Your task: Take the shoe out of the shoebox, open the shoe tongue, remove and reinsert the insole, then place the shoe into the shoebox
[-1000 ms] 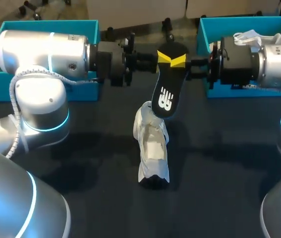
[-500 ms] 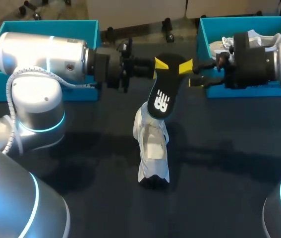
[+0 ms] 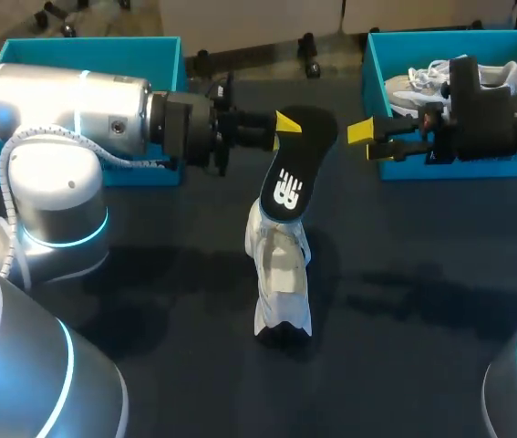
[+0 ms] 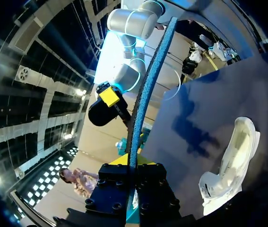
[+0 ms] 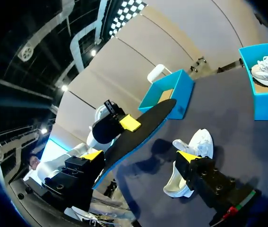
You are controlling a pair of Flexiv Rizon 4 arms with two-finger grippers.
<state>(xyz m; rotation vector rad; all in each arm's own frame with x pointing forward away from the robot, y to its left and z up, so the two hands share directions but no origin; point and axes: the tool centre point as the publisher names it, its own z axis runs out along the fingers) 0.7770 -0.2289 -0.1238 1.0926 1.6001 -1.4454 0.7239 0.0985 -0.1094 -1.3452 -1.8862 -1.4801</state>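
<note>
Insole (image 3: 288, 173), black, hangs slanted above the dark tabletop (image 3: 422, 301). Its upper end is clamped between the left gripper's (image 3: 281, 121) fingers and its lower end is in the air, well clear of the white shoe (image 3: 279, 274) resting below. The right gripper (image 3: 367, 141) is just beside the insole, fingers apart, in front of the blue shoebox (image 3: 372, 55).

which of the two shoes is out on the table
The shoe at mid-table, below the insole held by the left claw; the other shoe lies inside the right box.
</note>
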